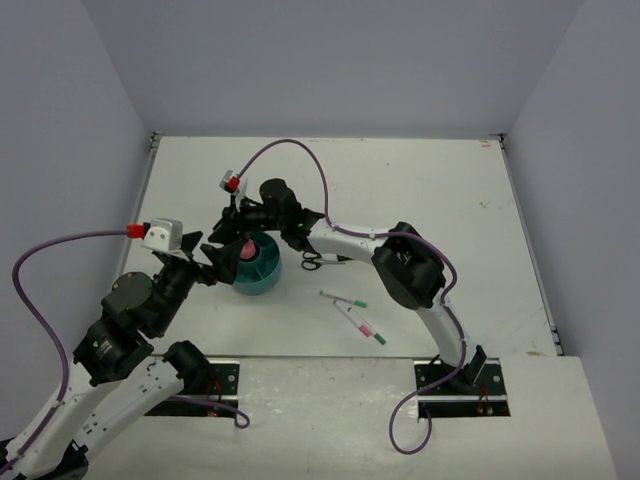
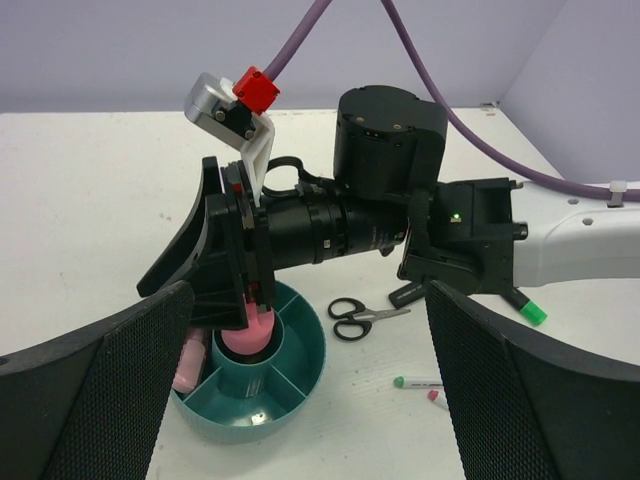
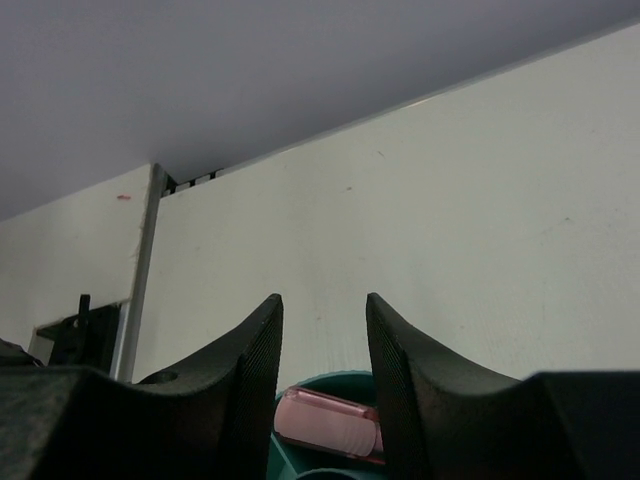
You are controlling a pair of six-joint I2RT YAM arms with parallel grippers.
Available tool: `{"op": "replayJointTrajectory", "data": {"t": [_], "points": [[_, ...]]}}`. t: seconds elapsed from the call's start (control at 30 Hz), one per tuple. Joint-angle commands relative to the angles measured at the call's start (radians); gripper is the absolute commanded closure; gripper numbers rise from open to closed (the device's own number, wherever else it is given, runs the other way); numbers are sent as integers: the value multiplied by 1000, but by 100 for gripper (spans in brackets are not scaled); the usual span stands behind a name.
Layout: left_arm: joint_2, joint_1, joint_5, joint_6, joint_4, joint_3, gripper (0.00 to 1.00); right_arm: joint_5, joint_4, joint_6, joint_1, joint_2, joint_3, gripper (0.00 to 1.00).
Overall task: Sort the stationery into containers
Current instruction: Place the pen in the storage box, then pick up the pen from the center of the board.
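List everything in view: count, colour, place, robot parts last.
organizer: one, teal, table centre-left.
pink tube: one, standing in the organizer's central cup.
pink item: one, in an outer compartment, kind unclear.
scissors: one, black-handled, on the table beside the organizer.
pens: at least two, white, green or pink ends, on the table near the scissors.
highlighter: one, green cap, mostly hidden behind the right arm.
table: one, white.
cables: two, purple, one per arm.
left gripper: one, black, open, beside the organizer.
right gripper: one, black, open, over the organizer.

One teal organizer [image 2: 300, 375], one pair of scissors [image 2: 375, 316], three thin pens [image 1: 343, 299]
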Motion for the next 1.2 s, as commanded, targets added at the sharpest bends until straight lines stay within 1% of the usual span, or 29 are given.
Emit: {"op": "replayJointTrajectory", "data": {"t": [0.0,0.07,0.17,0.3,0.4,0.47,0.53,0.57,0.6,0.7,0.73,0.83,0.9,0.97,1.0,1.03,1.07,1.1,1.13,1.17], "points": [[1,6,-22,24,29,0,0,114,-21,21,-30,-139,-17,59],[4,7,-53,13,17,4,0,186,-97,26,-44,-170,-3,59],[-5,9,-115,-5,1,7,0,330,-299,30,-60,-209,36,61],[-20,13,-127,-6,5,5,0,474,-503,66,-63,-262,2,69],[-13,15,-127,-6,4,6,0,522,-593,102,-61,-307,-55,75],[-6,19,-124,-6,3,6,0,561,-582,127,-57,-362,-155,75],[12,19,-117,-9,0,6,0,612,-555,157,-58,-439,-263,72],[21,19,-114,-11,-2,7,0,648,-548,170,-59,-479,-323,68],[26,19,-113,-15,-8,10,0,697,-543,173,-62,-530,-374,61],[76,20,-108,-37,-26,32,0,775,-586,176,-77,-642,-472,50],[99,20,-105,-46,-35,42,0,775,-606,171,-83,-673,-500,48],[158,22,-97,-84,-60,71,0,710,-662,121,-93,-769,-613,39],[201,20,-83,-87,-60,78,0,665,-738,97,-95,-811,-660,37],[225,20,-70,-88,-70,97,0,651,-863,74,-94,-821,-672,21],[235,20,-65,-91,-72,105,0,661,-910,81,-94,-821,-674,11],[241,20,-55,-92,-70,111,0,692,-973,102,-92,-825,-679,11],[246,20,-46,-93,-68,115,0,723,-1027,124,-89,-830,-686,12],[247,20,-44,-91,-67,118,0,732,-1036,137,-89,-838,-697,14],[246,20,-35,-88,-63,120,0,735,-1074,154,-88,-851,-714,24],[247,20,-29,-85,-62,119,0,729,-1097,167,-88,-862,-740,31]]}}
